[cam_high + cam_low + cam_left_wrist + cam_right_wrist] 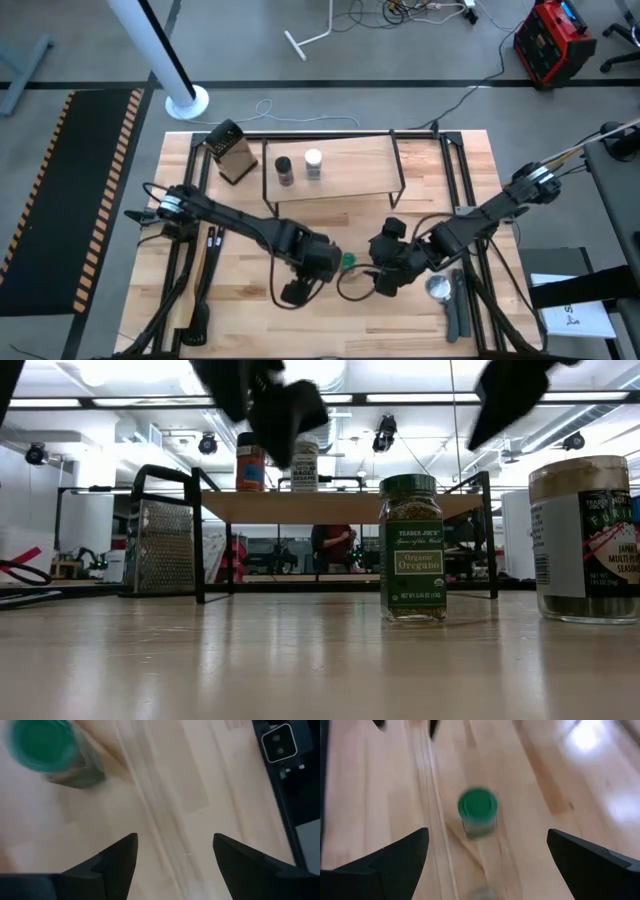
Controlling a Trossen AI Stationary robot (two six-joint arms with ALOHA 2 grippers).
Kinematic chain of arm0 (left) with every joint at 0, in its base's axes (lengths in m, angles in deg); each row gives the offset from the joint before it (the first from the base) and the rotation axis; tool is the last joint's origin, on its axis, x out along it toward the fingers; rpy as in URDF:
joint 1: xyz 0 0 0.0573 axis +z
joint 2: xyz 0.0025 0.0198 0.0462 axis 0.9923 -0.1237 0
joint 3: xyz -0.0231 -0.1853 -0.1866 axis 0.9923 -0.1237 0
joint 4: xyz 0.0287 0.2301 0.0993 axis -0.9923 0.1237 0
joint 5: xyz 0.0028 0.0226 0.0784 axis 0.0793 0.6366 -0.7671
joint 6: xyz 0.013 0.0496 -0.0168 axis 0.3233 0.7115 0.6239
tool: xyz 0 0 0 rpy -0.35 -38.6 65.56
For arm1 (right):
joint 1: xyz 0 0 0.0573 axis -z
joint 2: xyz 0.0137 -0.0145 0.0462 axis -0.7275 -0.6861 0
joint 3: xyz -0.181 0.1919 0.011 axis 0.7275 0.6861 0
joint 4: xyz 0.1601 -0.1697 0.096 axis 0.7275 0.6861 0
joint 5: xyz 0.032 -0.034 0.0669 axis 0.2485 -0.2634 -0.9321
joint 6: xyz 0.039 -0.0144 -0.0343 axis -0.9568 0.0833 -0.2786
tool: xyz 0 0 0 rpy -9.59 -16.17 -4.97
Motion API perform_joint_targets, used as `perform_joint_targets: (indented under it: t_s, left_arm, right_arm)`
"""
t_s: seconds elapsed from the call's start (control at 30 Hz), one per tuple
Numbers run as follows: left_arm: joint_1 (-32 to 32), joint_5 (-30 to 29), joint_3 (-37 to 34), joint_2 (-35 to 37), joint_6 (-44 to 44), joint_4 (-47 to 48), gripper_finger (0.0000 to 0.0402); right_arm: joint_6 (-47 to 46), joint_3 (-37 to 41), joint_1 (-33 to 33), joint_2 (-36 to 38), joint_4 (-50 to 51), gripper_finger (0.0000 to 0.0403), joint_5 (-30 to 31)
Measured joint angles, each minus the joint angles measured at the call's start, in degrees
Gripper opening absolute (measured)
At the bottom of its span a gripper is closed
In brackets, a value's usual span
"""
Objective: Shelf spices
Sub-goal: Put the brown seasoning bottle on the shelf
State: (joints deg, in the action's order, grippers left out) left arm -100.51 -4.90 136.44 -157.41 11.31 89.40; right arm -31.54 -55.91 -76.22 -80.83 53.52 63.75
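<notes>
Green-lidded jar (412, 548): small glass cylinder, paper label, dried herb fill, flat green plastic lid. Upright on bare tabletop (250, 275), in front of the shelf and apart from it. From above it stands between the two grippers, touching neither.

Tan jar (583, 540): wider cylinder, beige lid, mostly black label, upright at the low view's right edge, apart from the green-lidded jar.

Shelf (330, 185): thin black metal frame, pale wooden board. Dark-lidded jar (284, 170) and white-lidded jar (313, 165) stand upright on the board, side by side, near its back-left part; the rest of the board is bare.

Left gripper (322, 262): above the table just left of the green-lidded jar; jaws partly apart, nothing between them.

Right gripper (384, 272): just right of the same jar; jaws spread wide, empty. Its wrist view shows the lid centred ahead of its fingers (395, 857).

Metal grater (232, 152): boxy, perforated steel, at the shelf's left end. Round silver disc (438, 289) lies right of the right gripper. Plank tabletop smooth, open toward the front edge.
</notes>
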Motion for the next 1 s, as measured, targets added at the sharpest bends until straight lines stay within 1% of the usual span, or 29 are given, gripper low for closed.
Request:
perform_joint_targets:
  t_s: [0.1, 0.27, 0.33, 0.47, 0.63, 0.83, 1.0]
  left_arm:
    - [-0.4, 1.2, -3.2, 0.0, -1.8, -1.7, 0.0247]
    - [-1.2, 1.5, -6.9, 0.4, -4.0, -4.5, 0.0250]
    - [-1.5, 1.5, -7.7, 0.6, -4.5, -6.0, 0.0248]
    - [-2.0, 1.5, -9.2, 1.4, -5.7, -8.3, 0.0244]
    - [-2.3, 1.5, -11.1, 2.3, -7.8, -9.0, 0.0249]
    - [-2.6, 1.5, -15.3, 4.1, -10.5, -12.3, 0.0250]
    - [-2.7, 1.5, -18.4, 5.0, -12.0, -14.4, 0.0243]
  right_arm:
    - [-0.7, 0.0, 0.2, -0.9, 4.3, 0.0385, -2.6]
    - [-3.9, 0.0, 0.2, -2.3, 12.1, 0.0385, -3.7]
    - [-5.0, 0.2, 0.2, -2.8, 13.4, 0.0385, -5.1]
    - [-5.0, 0.3, 0.1, -3.6, 13.0, 0.0385, -7.5]
    - [-5.1, 0.6, 0.1, -4.6, 13.2, 0.0385, -10.6]
    - [-5.0, 0.8, 0.1, -6.0, 13.8, 0.0385, -10.7]
    - [-5.1, 2.1, 0.2, -7.9, 13.6, 0.0385, -12.3]
